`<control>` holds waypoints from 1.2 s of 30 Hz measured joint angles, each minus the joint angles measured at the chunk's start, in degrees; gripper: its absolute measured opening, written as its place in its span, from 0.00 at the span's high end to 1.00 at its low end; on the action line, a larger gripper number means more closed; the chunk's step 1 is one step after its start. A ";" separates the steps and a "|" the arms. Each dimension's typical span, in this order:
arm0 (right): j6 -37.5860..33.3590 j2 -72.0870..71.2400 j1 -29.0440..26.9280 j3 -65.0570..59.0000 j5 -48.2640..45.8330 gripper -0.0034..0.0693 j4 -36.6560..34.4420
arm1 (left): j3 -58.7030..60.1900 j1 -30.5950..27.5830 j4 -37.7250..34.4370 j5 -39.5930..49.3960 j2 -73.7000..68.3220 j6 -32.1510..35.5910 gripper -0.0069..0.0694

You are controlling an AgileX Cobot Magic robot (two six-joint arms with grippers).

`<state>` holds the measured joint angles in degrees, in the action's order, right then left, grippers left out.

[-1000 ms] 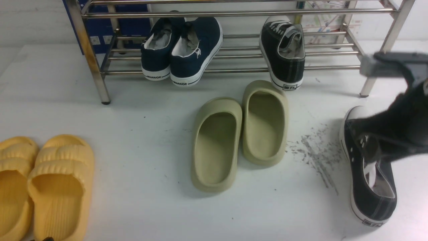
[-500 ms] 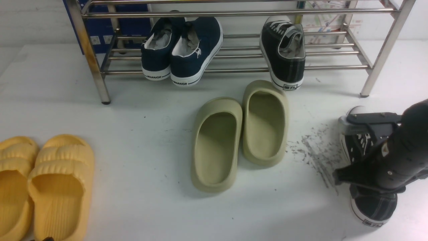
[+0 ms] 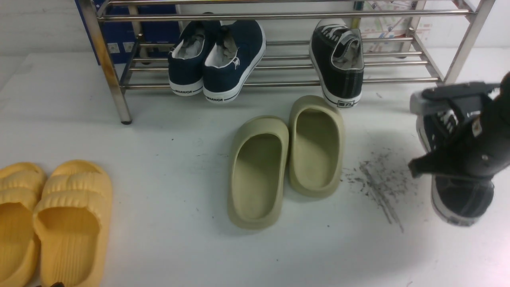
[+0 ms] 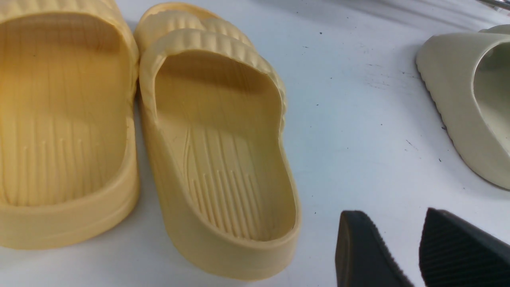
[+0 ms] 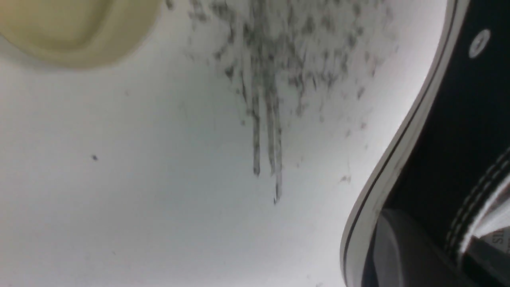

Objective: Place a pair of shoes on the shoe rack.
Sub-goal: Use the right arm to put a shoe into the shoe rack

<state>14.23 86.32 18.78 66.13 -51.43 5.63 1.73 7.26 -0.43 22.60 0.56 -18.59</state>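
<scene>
One black sneaker (image 3: 338, 59) of the pair of shoes rests on the lower bars of the steel shoe rack (image 3: 279, 83), at its right. The other black sneaker (image 3: 462, 199) hangs above the table at the far right, toe toward the rack. My right gripper (image 3: 438, 167) is shut on its side wall. In the right wrist view one finger lies outside the black side wall of this sneaker (image 5: 470, 99) and the other inside it. My left gripper (image 4: 394, 215) is open over bare table beside a yellow slipper (image 4: 215, 151).
Two navy sneakers (image 3: 215, 59) sit on the rack's left half. A pair of olive slippers (image 3: 287, 159) lies mid-table in front of the rack. Yellow slippers (image 3: 51, 219) lie at the near left. Grey scuff marks (image 3: 378, 179) streak the table. The rack's right leg (image 3: 458, 59) stands behind the held shoe.
My right gripper came down onto the sneaker lying on the table, shut on it, and has lifted it up and toward the rack. The rest stays still.
</scene>
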 joint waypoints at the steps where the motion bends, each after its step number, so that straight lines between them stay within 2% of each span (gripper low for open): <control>1: -0.51 0.00 0.00 1.61 -0.15 0.93 0.12 | 0.00 0.00 0.00 0.00 0.00 0.00 0.60; 8: -4.65 4.00 0.00 12.40 -0.36 0.93 0.51 | 0.00 0.00 0.00 0.00 0.00 0.00 0.60; 18: -8.80 15.59 -1.65 22.21 -6.97 0.93 -4.42 | 0.00 0.00 0.00 0.00 0.00 0.00 0.60; 25: -13.72 18.22 -4.00 23.92 -8.26 0.93 -8.46 | 0.00 0.00 0.00 0.00 0.00 0.00 0.60; 36: -14.74 17.12 -4.44 24.51 -10.17 0.93 -10.47 | 0.00 0.00 0.00 0.00 0.00 0.00 0.60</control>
<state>-0.51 103.44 14.34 90.64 -61.60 -4.84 1.73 7.26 -0.43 22.60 0.56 -18.59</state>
